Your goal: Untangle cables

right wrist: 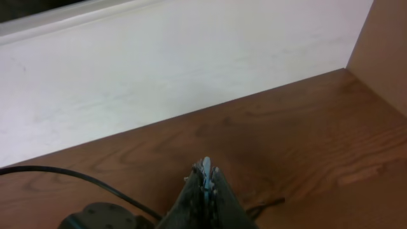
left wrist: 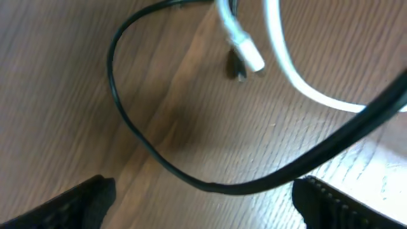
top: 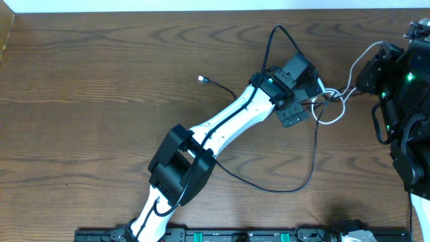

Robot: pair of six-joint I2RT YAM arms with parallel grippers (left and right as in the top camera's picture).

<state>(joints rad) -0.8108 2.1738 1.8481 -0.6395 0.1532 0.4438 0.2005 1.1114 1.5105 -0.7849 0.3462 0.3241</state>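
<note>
We look down on a dark brown counter (top: pixel 101 101) with strong wood grain. A pale white surface runs beyond its far edge (right wrist: pixel 159 70), and a brown wooden side panel (right wrist: pixel 385 51) rises at one corner. A black rail (top: pixel 235 235) lies along the near edge.

The black cable (top: pixel 314 144) sprawls over the middle of the counter in wide loops. One small plug end (top: pixel 201 79) lies apart to the left. The white cable (top: pixel 334 121) curls right of centre, crossing the black one and running up toward the right arm (top: pixel 403 101).

The left pincer (left wrist: pixel 203 197) hangs over that crossing, its fingers (left wrist: pixel 89 197) spread wide with the black cable between them. Below it lie a black loop and the white cable's plug (left wrist: pixel 249 56).

The right pincer (right wrist: pixel 206 181) is pressed together. A pale sliver shows at its tips, and we cannot tell whether that is the white cable.
</note>
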